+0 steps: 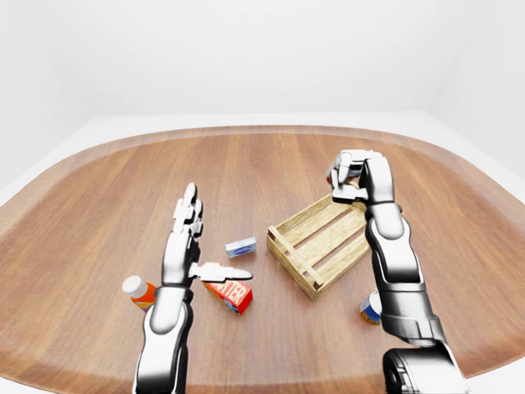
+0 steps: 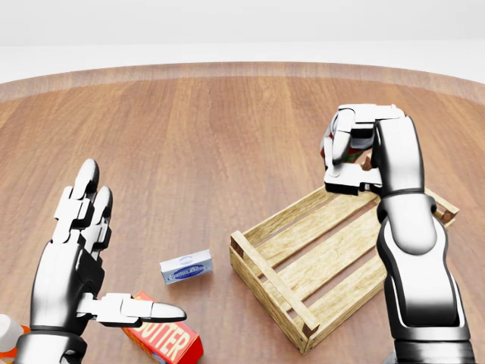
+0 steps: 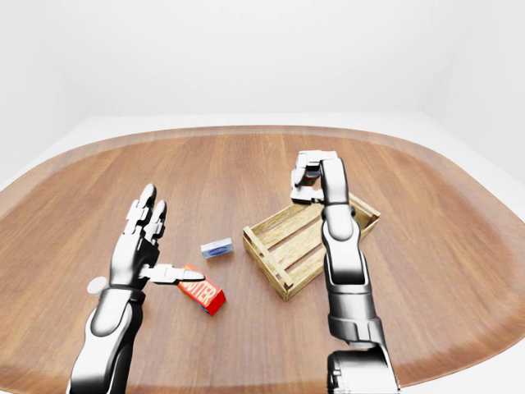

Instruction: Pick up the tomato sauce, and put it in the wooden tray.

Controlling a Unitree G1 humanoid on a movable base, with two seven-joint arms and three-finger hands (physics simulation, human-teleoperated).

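Observation:
The tomato sauce can (image 2: 347,154) shows only as a red and green sliver inside my right hand (image 2: 350,145), which is shut on it. That hand hangs above the upper right end of the wooden tray (image 2: 267,271), a slatted crate lying slantwise at the right of the head view. Most of the can is hidden by the fingers (image 2: 339,129). My left hand (image 2: 127,250) is raised at the lower left, open and flat with the thumb stretched out, holding nothing.
A red butter box (image 2: 168,343) lies under the left thumb, with a small blue and white box (image 2: 186,267) between it and the tray. An orange bottle with a white cap (image 1: 138,289) stands at the lower left. Another can (image 1: 371,308) stands beside my right arm.

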